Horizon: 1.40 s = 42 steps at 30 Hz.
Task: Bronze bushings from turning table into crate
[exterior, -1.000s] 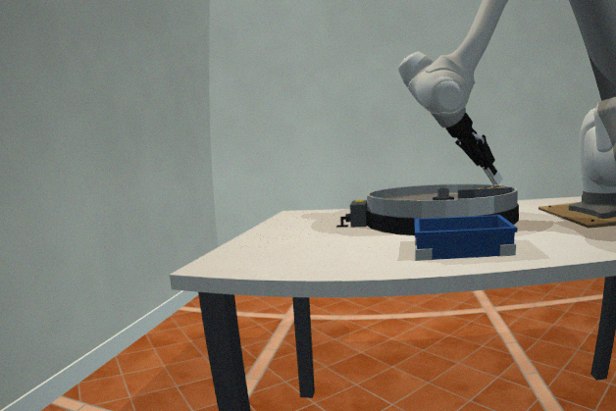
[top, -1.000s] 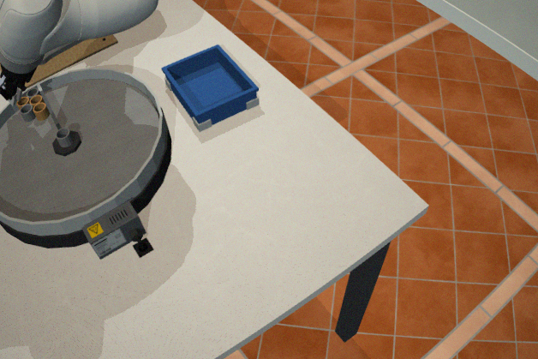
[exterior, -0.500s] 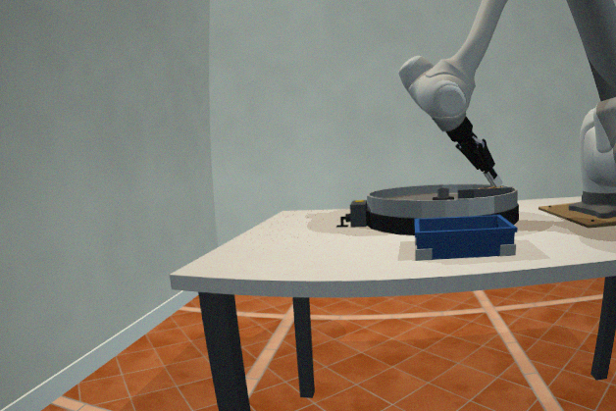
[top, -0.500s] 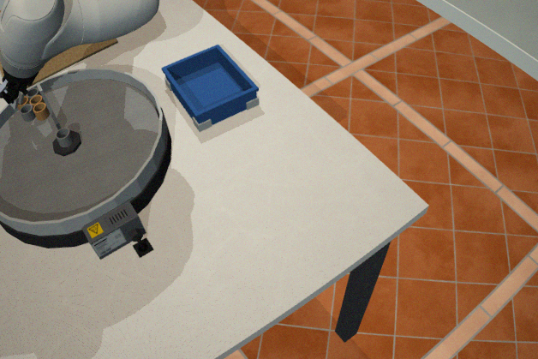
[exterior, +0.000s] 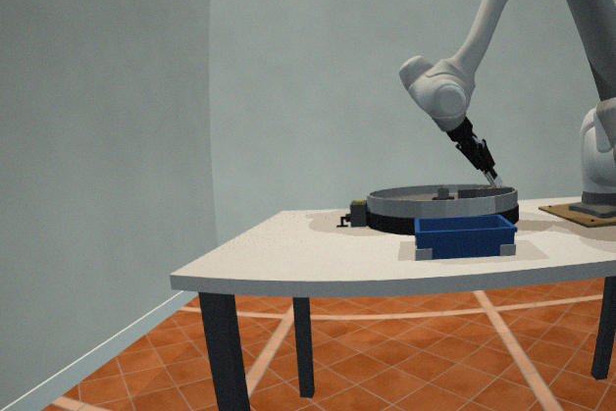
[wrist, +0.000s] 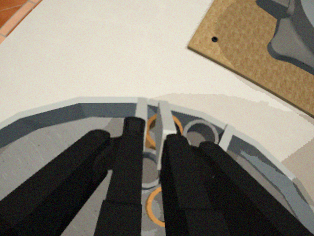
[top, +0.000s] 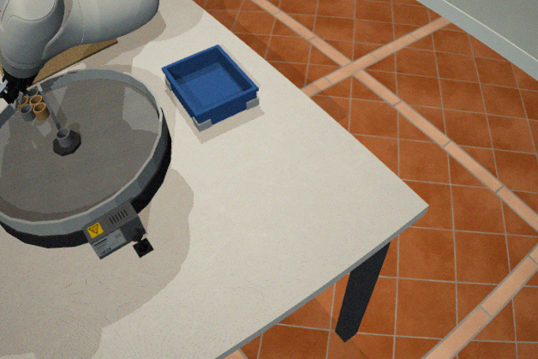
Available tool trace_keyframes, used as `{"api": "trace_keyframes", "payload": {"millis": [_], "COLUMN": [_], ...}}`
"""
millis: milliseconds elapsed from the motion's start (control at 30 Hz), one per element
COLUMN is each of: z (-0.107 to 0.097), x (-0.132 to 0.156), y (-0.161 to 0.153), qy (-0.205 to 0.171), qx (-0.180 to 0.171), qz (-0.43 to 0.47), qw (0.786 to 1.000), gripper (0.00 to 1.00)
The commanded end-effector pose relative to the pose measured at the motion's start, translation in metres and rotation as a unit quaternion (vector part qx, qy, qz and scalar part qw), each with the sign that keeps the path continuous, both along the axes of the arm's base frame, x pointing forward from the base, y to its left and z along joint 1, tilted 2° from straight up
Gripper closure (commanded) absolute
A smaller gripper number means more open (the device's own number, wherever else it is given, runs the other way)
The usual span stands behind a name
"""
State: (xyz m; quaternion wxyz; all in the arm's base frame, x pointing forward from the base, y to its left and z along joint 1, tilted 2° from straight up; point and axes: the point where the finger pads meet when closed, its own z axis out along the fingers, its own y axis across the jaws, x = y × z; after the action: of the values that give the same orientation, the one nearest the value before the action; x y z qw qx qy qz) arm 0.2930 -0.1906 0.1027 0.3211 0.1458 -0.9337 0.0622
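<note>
My gripper (top: 20,97) (exterior: 494,181) (wrist: 150,114) is nearly closed, with a narrow empty gap, and its tips are low over the bushing cluster near the rim of the turning table (top: 108,128) (exterior: 437,207) (wrist: 92,110). In the wrist view the right fingertip overlaps a bronze bushing (wrist: 148,129); contact cannot be told. Another bronze bushing (top: 42,114) (wrist: 149,206) stands nearer the hub. A steel bushing (top: 26,114) (wrist: 149,172) stands between the fingers' lines, lower down, and another steel bushing (wrist: 202,122) stands right of them. The blue crate (top: 225,111) (exterior: 465,244) is empty.
A thin upright divider (top: 50,110) runs from the rim to the hub (top: 65,139) beside the cluster. A motor box (top: 114,230) (exterior: 358,214) is fixed outside the turning table. The arm's wooden base board (exterior: 560,214) (wrist: 240,55) lies behind it.
</note>
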Motion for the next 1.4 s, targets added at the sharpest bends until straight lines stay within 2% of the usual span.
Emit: {"api": "trace_keyframes", "payload": {"millis": [0,633,667,1367], "z": [0.0000,0.0000,0.0000,0.0000], "x": [0.0000,0.0000,0.0000,0.0000], "y": [0.0000,0.0000,0.0000,0.0000], "qy": [0.000,0.000,0.000,0.000], "qx": [0.000,0.000,0.000,0.000], "qz": [0.000,0.000,0.000,0.000], "qw": [1.000,1.000,1.000,1.000], "gripper": [0.94,0.94,1.00,1.00]}}
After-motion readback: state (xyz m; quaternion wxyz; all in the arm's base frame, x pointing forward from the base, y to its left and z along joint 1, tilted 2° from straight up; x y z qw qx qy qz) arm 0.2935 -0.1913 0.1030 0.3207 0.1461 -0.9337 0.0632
